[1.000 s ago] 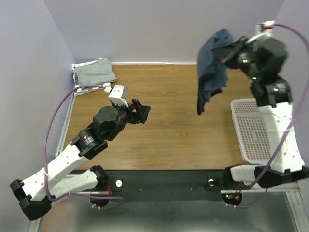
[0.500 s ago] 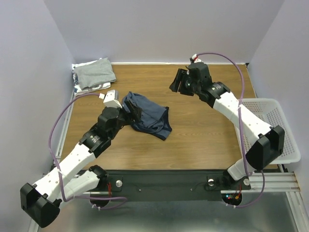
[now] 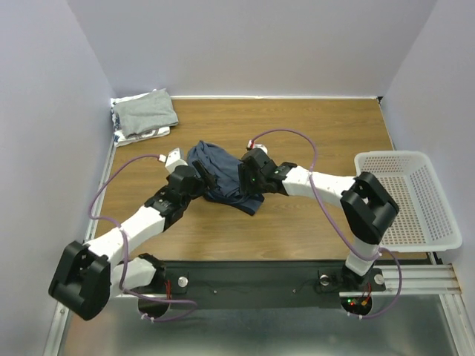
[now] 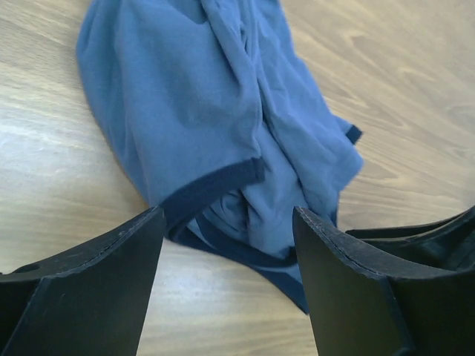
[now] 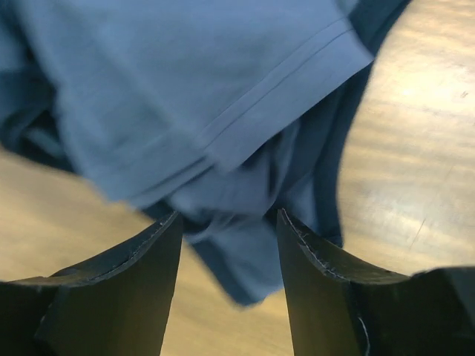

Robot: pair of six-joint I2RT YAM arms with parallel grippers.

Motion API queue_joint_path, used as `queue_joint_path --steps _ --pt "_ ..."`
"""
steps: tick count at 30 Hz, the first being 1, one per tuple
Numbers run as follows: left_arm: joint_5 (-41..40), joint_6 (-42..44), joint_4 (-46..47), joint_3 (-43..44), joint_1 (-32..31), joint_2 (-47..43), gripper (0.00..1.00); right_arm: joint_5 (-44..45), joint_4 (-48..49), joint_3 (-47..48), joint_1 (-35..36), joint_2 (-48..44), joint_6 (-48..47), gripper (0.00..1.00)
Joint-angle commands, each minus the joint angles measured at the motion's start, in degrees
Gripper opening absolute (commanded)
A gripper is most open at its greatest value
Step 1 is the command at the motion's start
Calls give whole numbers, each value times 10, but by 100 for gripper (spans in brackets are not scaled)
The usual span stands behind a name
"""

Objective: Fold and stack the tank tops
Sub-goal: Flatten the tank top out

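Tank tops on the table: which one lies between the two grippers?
The slate-blue tank top, crumpled mid-table, flanked by the open left gripper and right gripper. The light grey one lies folded in the far left corner.

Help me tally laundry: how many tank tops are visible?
3: a slate-blue one crumpled mid-table, a grey one in the far left corner, a patterned one peeking from beneath it. More may hide there.
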Motion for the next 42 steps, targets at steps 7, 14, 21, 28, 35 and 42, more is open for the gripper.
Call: queue_joint_path --steps 7,14,21,28,35,42 --pt "16 -5 70 59 5 81 77 74 74 33 -8 32 0 50" --pt "47 -6 66 70 -3 58 66 70 94 29 -9 36 0 38" --pt "75 -25 76 87 -25 73 65 62 97 35 -9 59 3 45" --pt "107 -50 115 83 -42 105 65 72 101 29 -8 55 7 25" --pt "139 -60 177 74 -42 151 62 79 101 15 -8 3 12 1" --pt "142 -70 208 82 -42 202 63 94 100 -9 -9 -41 14 1"
